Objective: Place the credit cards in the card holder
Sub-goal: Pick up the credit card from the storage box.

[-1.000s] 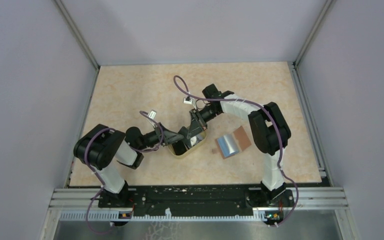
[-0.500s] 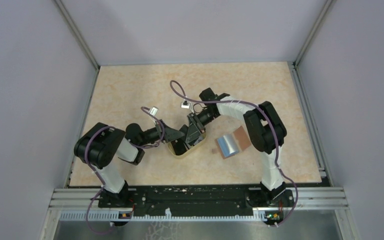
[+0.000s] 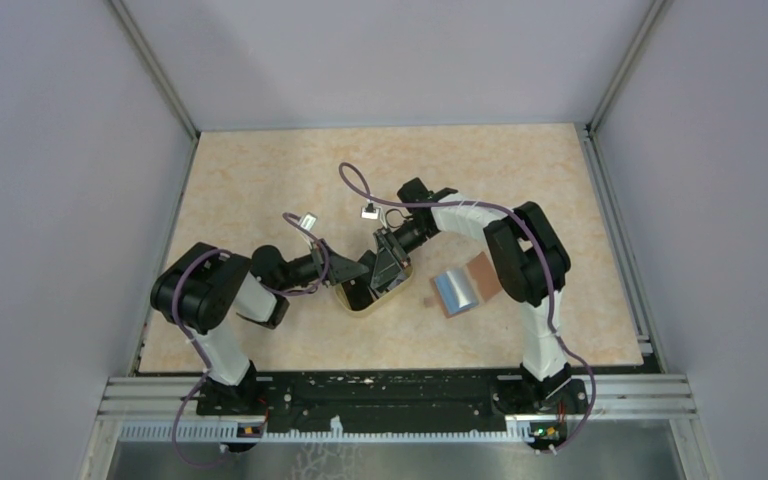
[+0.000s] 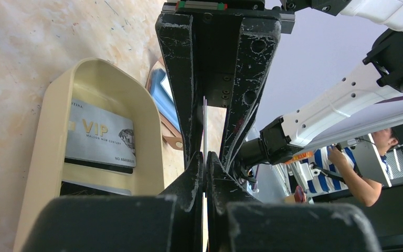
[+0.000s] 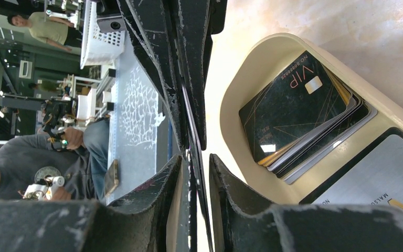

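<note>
Left claw (image 4: 205, 156) pinches a card (image 4: 204, 126) over the dish (image 4: 36, 157); right claw (image 5: 194, 160) stands slightly open around it. A weak pinch could let it fall.

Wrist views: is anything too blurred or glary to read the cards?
Left wrist: nearest foreground is an unfocused dark mass, but the silver VIP card in the dish reads sharply. Right wrist: same foreground blur; black VIP card sharp, one small glare patch. Top external: even light, sheen on the card holder.
</note>
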